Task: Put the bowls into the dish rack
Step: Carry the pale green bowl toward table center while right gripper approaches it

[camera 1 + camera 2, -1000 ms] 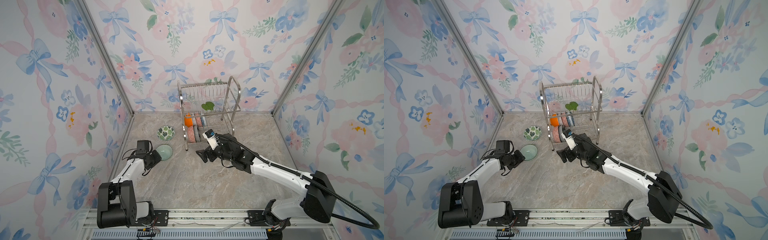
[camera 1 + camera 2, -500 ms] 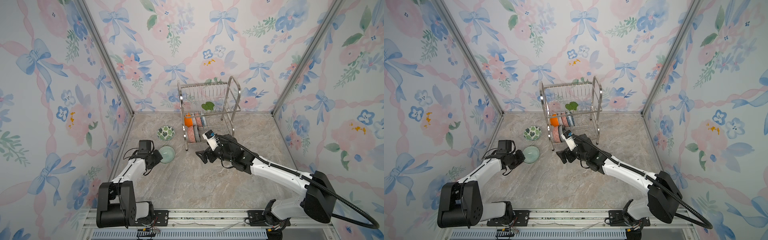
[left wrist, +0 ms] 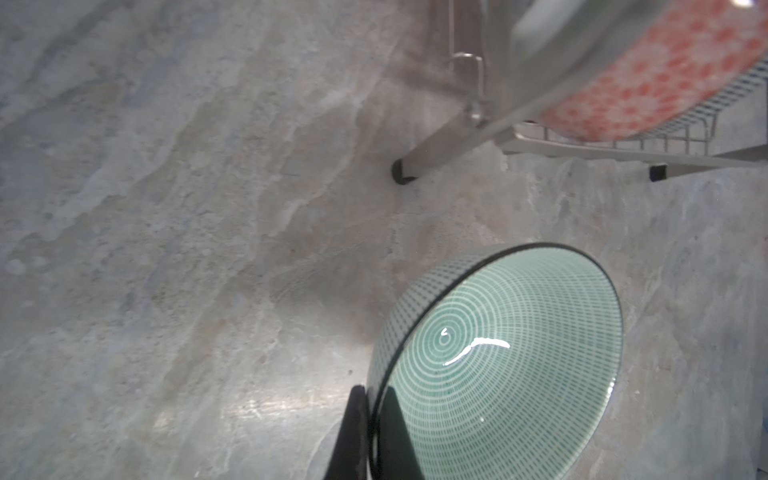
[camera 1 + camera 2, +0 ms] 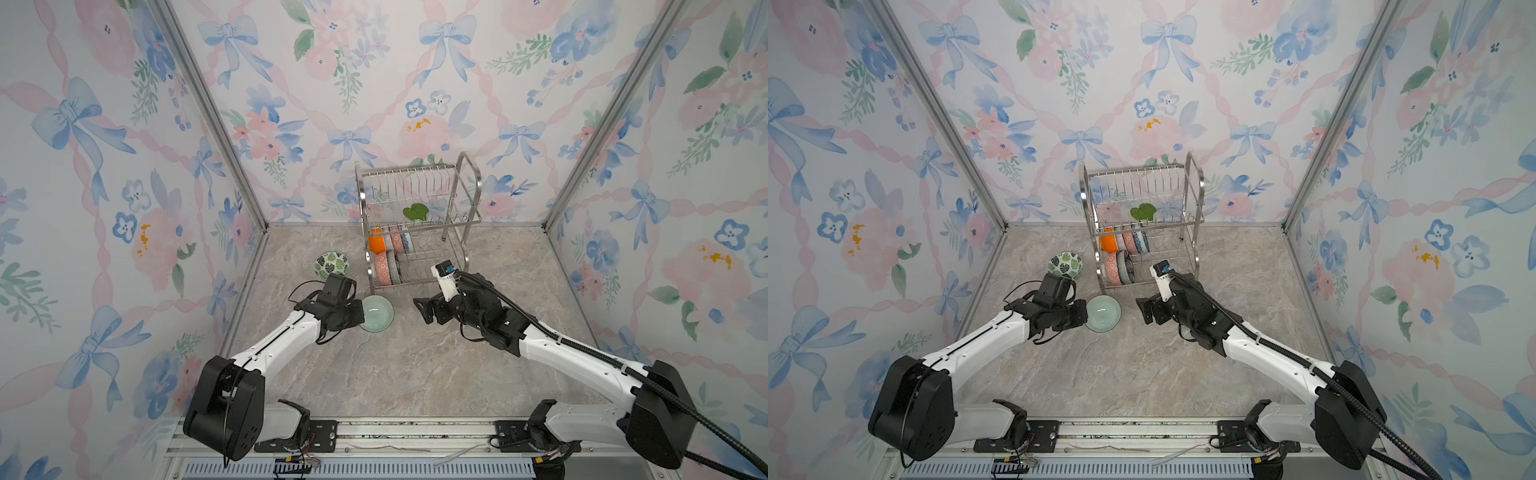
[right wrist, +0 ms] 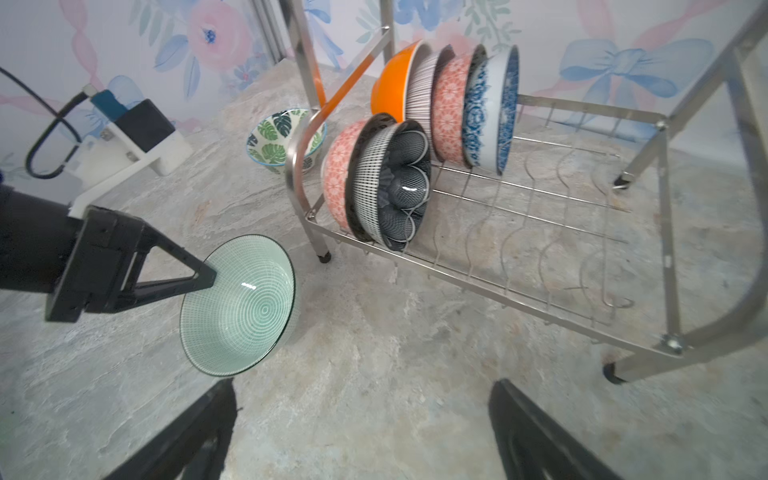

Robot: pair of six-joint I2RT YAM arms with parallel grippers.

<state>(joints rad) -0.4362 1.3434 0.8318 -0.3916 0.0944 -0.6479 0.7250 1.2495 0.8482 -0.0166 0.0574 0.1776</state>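
Six bowls [image 5: 415,183] stand in the dish rack [image 4: 419,183]; leaf-print bowl [image 5: 274,133] just beside.

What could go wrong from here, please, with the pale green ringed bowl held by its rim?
The left gripper pinches the pale green ringed ceramic bowl only at its rim, tilted, so it might slip or swing. The shiny steel wire dish rack holds a pink patterned bowl and a black-and-white bowl in front; the green one could knock them.

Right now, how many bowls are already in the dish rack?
6, on the dish rack's lower tier. Far row: orange, striped, pink, blue. Near row: second pink, black-white. More may be hidden.
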